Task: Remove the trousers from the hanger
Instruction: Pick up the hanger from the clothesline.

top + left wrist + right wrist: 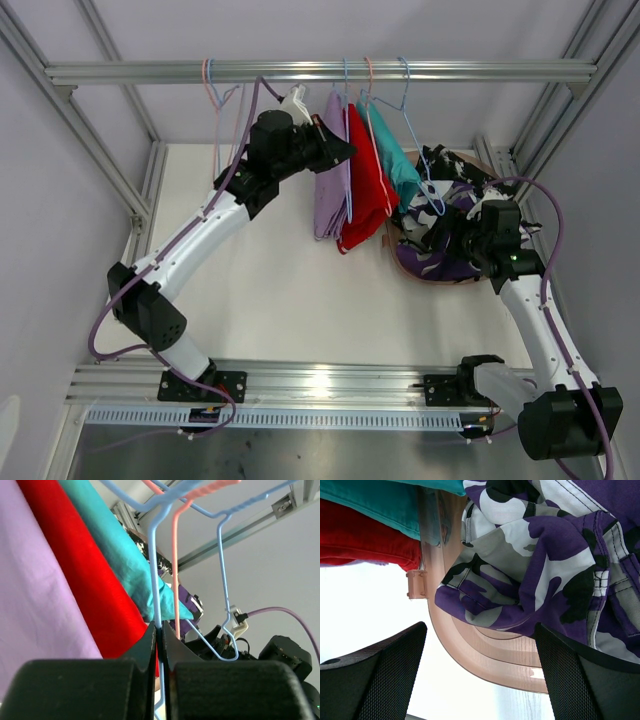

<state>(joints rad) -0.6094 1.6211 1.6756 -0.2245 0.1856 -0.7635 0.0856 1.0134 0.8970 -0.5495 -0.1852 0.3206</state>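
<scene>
Left arm stretches up, left gripper (pixel 160 630) clamped on a blue hanger wire (pixel 153 570); right arm bends forward, right gripper (pixel 480 628) low with its 2 fingers spread wide.

A robotics lab test cell, a frame of bare aluminium beams (pixel 320 71) around a white table (pixel 290 300), plain white walls (pixel 50 200), two robot arms (pixel 200 235) bolted to a metal rail (pixel 330 385), purple cables (pixel 92 335) trailing, trousers (pixel 365 185) on wire hangers (pixel 174 570) hung from the top beam.
</scene>
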